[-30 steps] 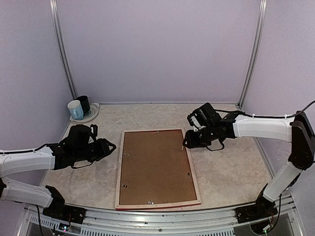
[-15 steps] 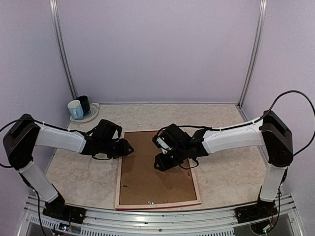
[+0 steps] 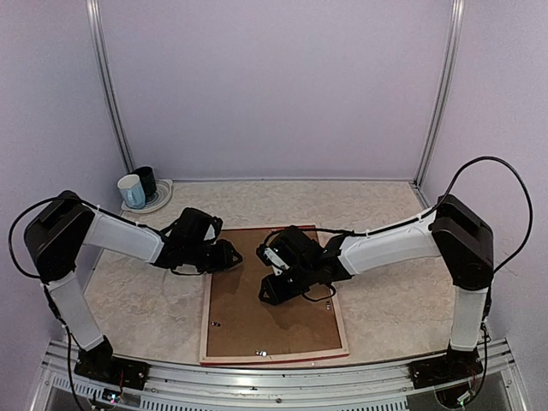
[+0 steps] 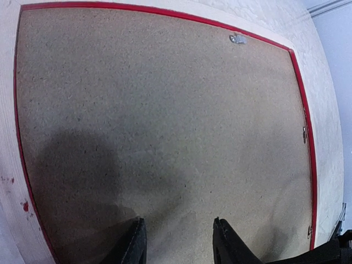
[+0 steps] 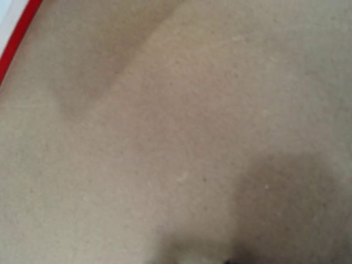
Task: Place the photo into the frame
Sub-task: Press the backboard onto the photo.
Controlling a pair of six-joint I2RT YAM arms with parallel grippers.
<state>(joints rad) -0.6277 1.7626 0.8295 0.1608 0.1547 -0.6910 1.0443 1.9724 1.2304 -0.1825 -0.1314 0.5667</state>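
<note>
Under both sets of jaws, on the pale marbled surface (image 3: 402, 291), the large rectangular pale-wood picture frame (image 3: 340, 321) with red edging is lying flat, back upward, its plain brown backing board (image 3: 257, 321) filling it. Its long axis is running from the near edge of the surface toward the back wall. The left jaws are hovering at the frame's far left corner, their black fingers (image 4: 135, 245) standing apart over the board with nothing between them. A small metal tab (image 4: 238, 39) is sitting on the board well ahead of them. The right jaws are hanging very close over the board's middle, near the left jaws; whether they are apart or together I cannot tell.
</note>
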